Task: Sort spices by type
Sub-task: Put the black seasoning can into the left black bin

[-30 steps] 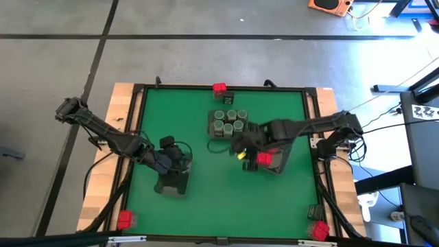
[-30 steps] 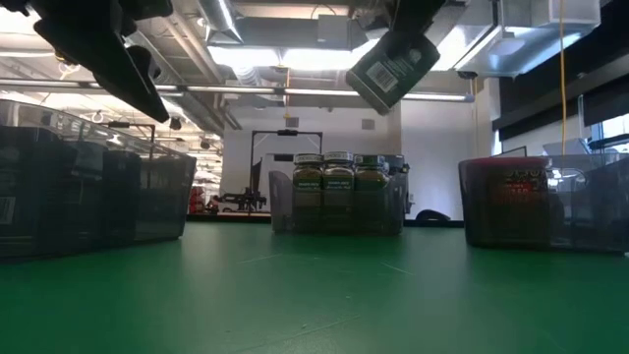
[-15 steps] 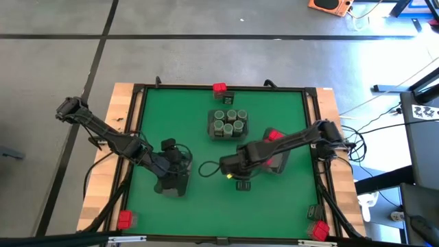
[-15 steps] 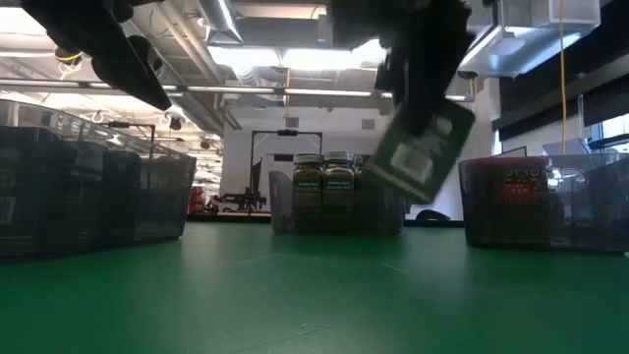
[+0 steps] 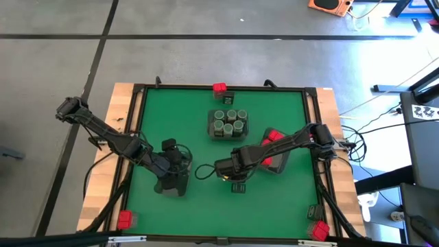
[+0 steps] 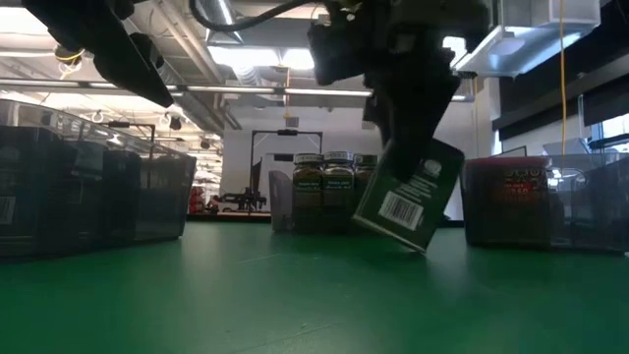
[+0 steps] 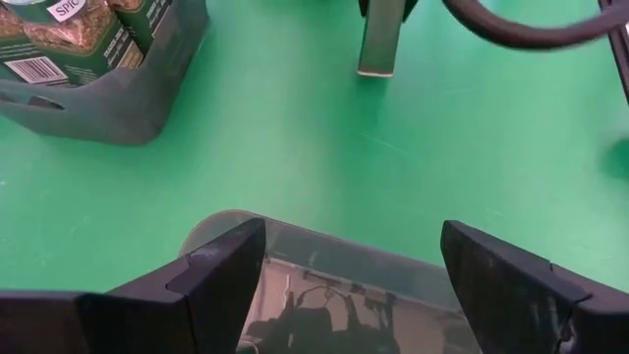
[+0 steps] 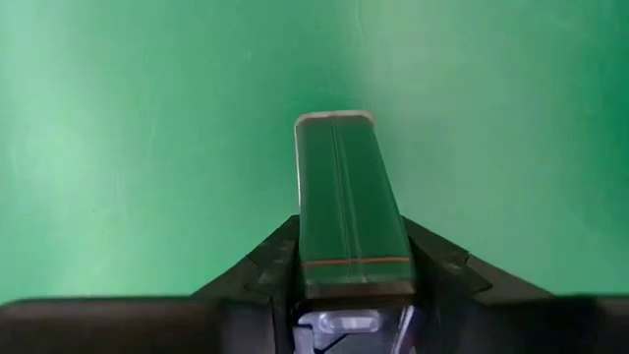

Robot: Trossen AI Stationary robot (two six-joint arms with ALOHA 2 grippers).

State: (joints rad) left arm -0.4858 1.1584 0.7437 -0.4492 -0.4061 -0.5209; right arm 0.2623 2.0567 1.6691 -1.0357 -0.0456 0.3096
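high view: a green table (image 5: 171, 116) carries three grey trays. the tray of round jars (image 5: 228, 124) sits at the middle toward the far edge and serves as the landmark. a dark tray (image 5: 171, 184) lies nearer the camera and to the left arm's side of it; a tray with red boxes (image 5: 274, 156) lies to the right arm's side.

the right gripper (image 6: 418, 123) hangs nearer than the jar tray, between the other two trays, its fingers clamped on a dark rectangular tin (image 6: 409, 195). the low view shows the tin tilted, one bottom corner at or just above the green surface, apparently still short of any tray. the right wrist view shows the tin (image 8: 350, 202) pinched at one end, most of its length jutting free.

the left gripper (image 7: 349, 270) hovers over the dark tray with its fingers standing apart and nothing between them.

judged from this, the risk is the tilt: if the fingers part now, the tin would likely tip flat onto bare table instead of standing or landing with its kind. pressing lower could jam the corner and twist the tin in the grip. a swing toward the dark tray could bring it close to the left gripper waiting there.
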